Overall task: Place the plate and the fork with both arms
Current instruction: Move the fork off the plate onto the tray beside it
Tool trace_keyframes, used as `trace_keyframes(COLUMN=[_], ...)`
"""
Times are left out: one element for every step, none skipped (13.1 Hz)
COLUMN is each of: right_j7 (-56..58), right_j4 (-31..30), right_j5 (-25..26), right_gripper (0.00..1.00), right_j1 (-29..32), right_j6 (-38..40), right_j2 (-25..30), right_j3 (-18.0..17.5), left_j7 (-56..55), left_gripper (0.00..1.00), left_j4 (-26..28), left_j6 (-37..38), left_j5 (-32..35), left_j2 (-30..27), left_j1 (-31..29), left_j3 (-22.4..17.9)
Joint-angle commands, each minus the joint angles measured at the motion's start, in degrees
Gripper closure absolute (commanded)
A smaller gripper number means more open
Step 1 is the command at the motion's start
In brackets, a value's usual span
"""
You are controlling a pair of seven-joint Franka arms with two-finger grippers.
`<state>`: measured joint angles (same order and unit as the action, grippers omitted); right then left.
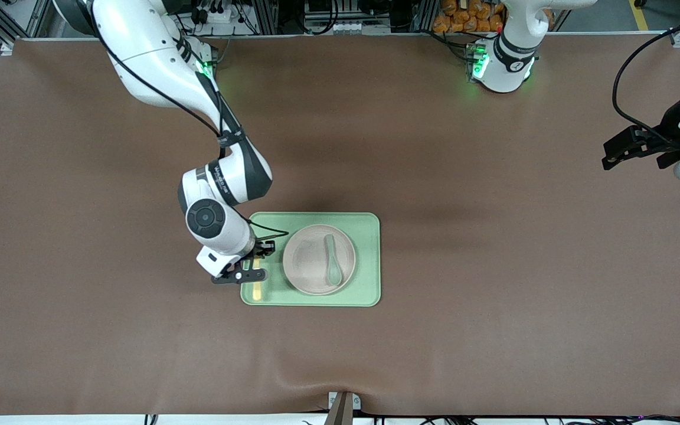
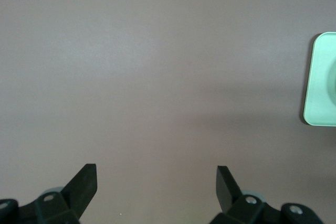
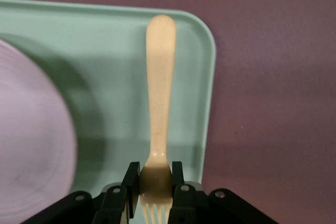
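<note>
While the right gripper (image 3: 156, 192) pinches the light, stiff fork (image 1: 257, 284) near its tines over the tray (image 1: 369, 260) beside the plate (image 1: 310, 265), the left gripper (image 2: 156, 184) waits, fingers spread, over bare bench (image 1: 493, 236).

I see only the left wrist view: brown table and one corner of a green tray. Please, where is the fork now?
Observer: The fork is held by the right gripper, shut near its tines, over the tray beside the plate.
Operator: Is something on the plate?
Observer: Yes, a grey-green spoon lies on it.
Operator: And my left gripper, where is it?
Observer: The left gripper is open and waits over bare table at the left arm's end, away from the tray.
</note>
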<state>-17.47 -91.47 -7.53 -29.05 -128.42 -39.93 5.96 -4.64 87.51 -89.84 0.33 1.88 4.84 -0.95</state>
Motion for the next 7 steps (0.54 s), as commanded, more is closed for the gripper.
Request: trace_keyframes(right_j7=[-7.0,-9.6,-11.7,-12.8,-12.8,-12.8,-12.8], right_j4=[-5.3,-7.0,-7.8,-8.0,-7.9,-7.9,-7.9], right_j5=[-0.2,-0.2,-0.1,-0.2,-0.2,-0.1,-0.1], right_gripper=[1.00,1.00,1.00,1.00,0.99,0.96,0.81], right_j1=[-0.3,-0.6,-0.7,-1.3,-1.4,-1.4,-1.6], right_j6=[-3.9,-7.2,-9.5,-10.3,-10.3,-10.3,-10.2], right_j2=[2.1,2.0,1.8,1.5,1.3,1.2,1.2], right_j3=[-1.0,-1.1,-1.3,-1.3,-1.3,-1.4,-1.3], left_j7=[-0.5,-0.5,-0.5,-0.6,-0.6,-0.6,-0.5], left_gripper=[0.00,0.00,0.00,0.00,0.00,0.00,0.00], left_j4=[0.0,0.0,0.0,0.0,0.1,0.1,0.1], left_j6=[0.5,0.5,0.5,0.5,0.5,0.6,0.6], left_j5=[0.0,-0.1,-0.1,-0.1,-0.1,-0.1,0.0], left_j2=[-0.3,-0.2,-0.2,0.0,0.1,0.3,0.3], left_j1=[0.1,0.2,0.3,0.4,0.3,0.3,0.3], left_j3=[0.0,0.0,0.0,0.0,0.0,0.0,0.0])
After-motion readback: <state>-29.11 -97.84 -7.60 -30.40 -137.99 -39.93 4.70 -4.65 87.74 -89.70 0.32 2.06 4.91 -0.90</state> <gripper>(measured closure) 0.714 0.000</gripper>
